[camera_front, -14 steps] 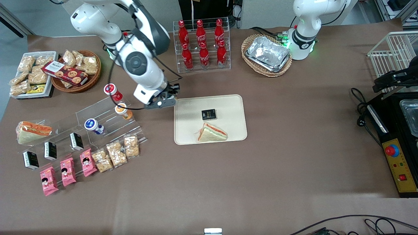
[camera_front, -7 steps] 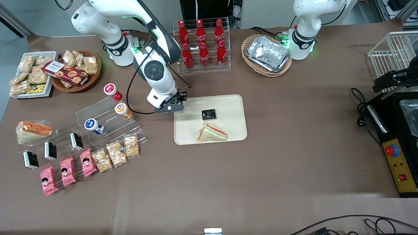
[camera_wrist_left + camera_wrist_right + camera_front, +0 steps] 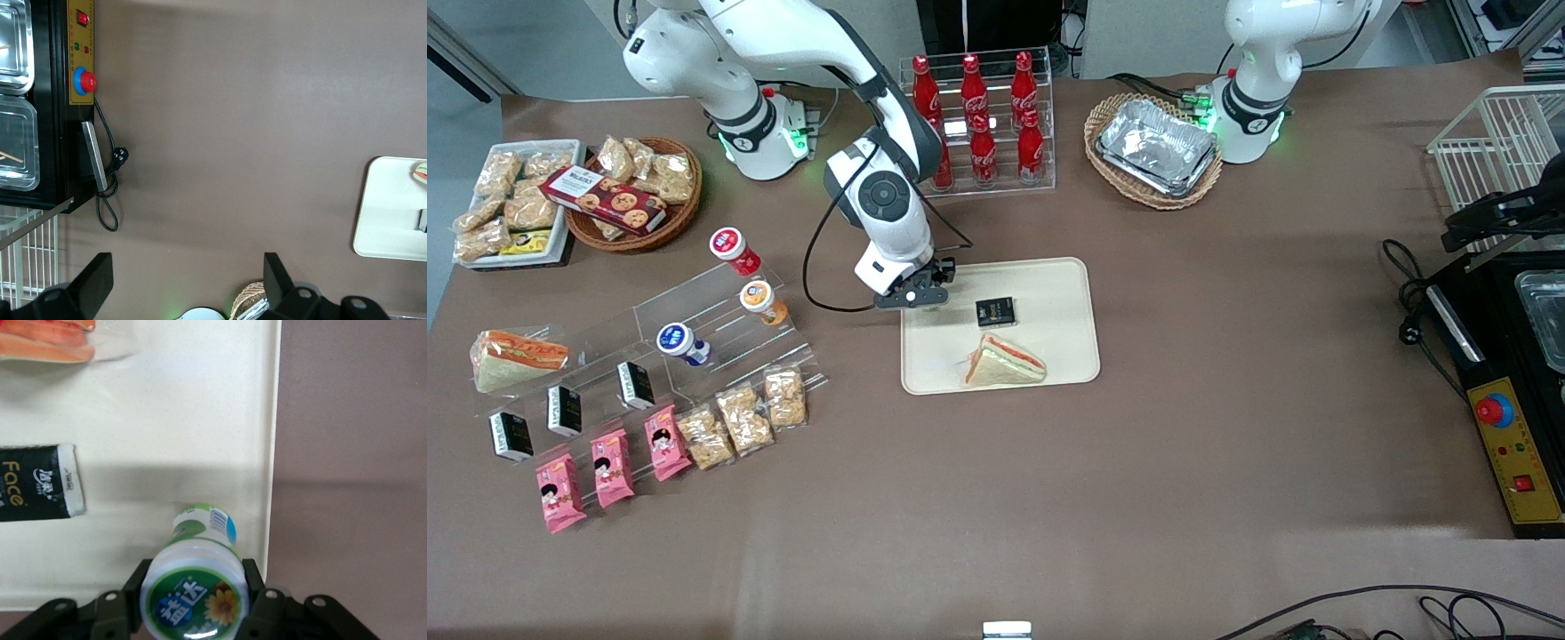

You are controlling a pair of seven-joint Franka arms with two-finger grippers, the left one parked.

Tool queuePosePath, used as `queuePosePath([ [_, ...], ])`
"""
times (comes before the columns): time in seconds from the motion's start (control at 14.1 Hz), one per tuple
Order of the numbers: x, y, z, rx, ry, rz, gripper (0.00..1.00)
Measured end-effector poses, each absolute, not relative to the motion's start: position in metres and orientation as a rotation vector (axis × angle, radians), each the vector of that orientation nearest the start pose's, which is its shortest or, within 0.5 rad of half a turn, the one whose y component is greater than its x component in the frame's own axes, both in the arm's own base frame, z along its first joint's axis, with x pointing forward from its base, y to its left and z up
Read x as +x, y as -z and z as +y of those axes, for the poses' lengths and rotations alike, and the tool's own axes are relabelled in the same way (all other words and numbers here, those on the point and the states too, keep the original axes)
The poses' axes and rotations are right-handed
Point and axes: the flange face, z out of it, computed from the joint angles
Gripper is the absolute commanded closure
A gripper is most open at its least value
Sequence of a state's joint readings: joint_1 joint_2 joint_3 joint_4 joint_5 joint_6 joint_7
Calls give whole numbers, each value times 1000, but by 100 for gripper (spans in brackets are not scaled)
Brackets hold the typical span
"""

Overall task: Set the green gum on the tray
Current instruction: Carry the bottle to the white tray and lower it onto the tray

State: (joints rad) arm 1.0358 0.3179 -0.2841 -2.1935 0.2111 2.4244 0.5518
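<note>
My right gripper (image 3: 921, 292) is shut on the green gum (image 3: 195, 587), a small bottle with a white cap and a green round label, held by its cap between both fingers. It hangs over the cream tray (image 3: 1058, 286) just inside the rim at the corner nearest the working arm's base; the tray also shows in the right wrist view (image 3: 167, 420). In the front view the gum is hidden by the gripper. On the tray lie a black packet (image 3: 995, 311) and a wrapped sandwich (image 3: 1003, 363).
A clear stepped rack (image 3: 694, 311) holds red-, orange- and blue-capped bottles (image 3: 734, 251) toward the working arm's end. Cola bottles (image 3: 978, 124) stand in a rack farther from the camera than the tray. A wicker basket with foil containers (image 3: 1156, 147) sits near the parked arm's base.
My right gripper has moved with the green gum from beside the tray's edge to over the tray's corner, away from the clear rack.
</note>
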Motion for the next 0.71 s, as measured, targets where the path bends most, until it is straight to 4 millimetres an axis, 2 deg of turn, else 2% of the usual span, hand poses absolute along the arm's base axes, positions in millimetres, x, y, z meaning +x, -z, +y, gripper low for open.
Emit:
queuePosePath([
  [0.07,402,-238,375,-3143,-123,-69,20],
  [0.14,403,-239,375,-3142,-119,-65,14],
  [0.21,404,-238,375,-3141,-115,-62,0],
  [0.71,411,-241,371,-3136,-96,-39,0],
])
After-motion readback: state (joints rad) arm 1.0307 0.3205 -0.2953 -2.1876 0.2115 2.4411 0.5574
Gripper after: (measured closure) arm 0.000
